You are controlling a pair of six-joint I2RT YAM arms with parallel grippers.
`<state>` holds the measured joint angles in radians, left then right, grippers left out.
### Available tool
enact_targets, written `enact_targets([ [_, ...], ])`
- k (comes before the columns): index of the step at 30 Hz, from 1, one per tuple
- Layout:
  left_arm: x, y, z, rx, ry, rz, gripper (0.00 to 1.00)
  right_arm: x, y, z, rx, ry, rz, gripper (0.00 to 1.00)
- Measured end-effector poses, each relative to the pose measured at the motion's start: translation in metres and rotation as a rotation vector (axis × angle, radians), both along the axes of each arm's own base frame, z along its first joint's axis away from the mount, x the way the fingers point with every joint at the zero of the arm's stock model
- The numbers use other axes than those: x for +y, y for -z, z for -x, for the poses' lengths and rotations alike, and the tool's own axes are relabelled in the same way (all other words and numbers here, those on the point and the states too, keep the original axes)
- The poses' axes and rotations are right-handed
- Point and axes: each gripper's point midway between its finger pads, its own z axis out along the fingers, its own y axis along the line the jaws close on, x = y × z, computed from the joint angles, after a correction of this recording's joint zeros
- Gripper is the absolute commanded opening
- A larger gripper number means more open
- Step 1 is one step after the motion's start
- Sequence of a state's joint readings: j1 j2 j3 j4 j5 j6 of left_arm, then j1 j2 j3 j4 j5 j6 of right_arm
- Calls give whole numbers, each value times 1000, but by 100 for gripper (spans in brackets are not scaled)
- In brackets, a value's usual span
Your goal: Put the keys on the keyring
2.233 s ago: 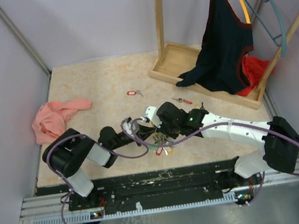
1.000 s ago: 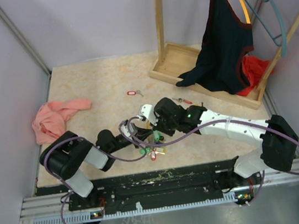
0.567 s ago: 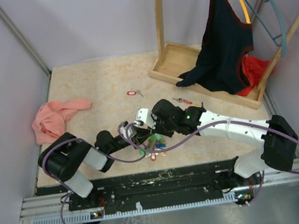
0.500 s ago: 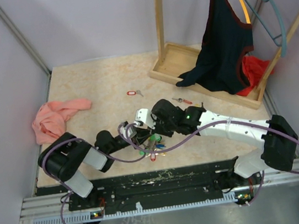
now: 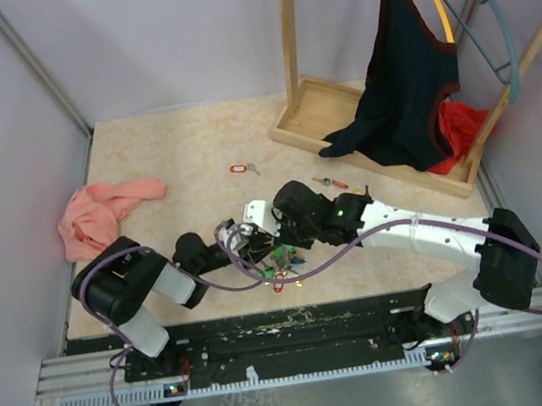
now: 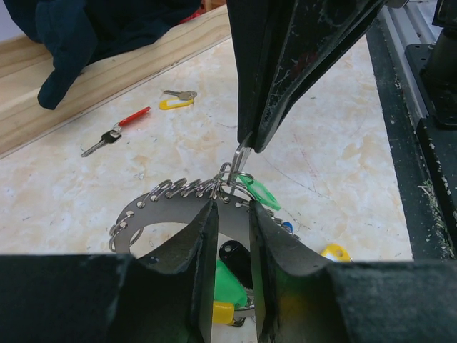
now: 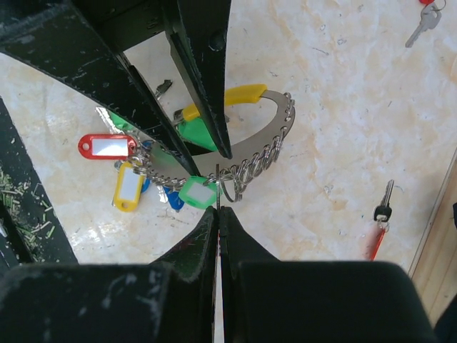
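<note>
The keyring is a flat silvery band lined with small split rings, carrying green, yellow, red, blue and black tagged keys. My left gripper is opening around the band, just above the table. My right gripper is shut on a small split ring at the band's edge, next to a green tag. In the top view the two grippers meet over the key bunch near the front edge. Loose keys lie behind: a red-tagged one and a red-headed one.
A wooden rack base stands at the back right, with a dark top and a teal hanger hanging above it. A pink cloth lies at the left. A yellow-tagged key lies near the rack.
My right gripper has drifted a little to the left over the last two seconds. Its grip has not changed, but my left gripper has begun to open.
</note>
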<state>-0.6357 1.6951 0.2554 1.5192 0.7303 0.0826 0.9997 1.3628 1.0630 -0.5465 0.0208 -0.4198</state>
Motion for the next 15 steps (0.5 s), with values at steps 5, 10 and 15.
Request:
enact_targets([
  [5, -1, 0, -1, 6, 4, 2, 34, 1, -1, 0, 0, 1, -3, 0],
  [10, -2, -1, 0, 14, 8, 7, 37, 3, -3, -2, 2, 19, -8, 0],
  [15, -2, -1, -2, 22, -7, 9, 42, 4, -1, -2, 14, 38, -14, 0],
])
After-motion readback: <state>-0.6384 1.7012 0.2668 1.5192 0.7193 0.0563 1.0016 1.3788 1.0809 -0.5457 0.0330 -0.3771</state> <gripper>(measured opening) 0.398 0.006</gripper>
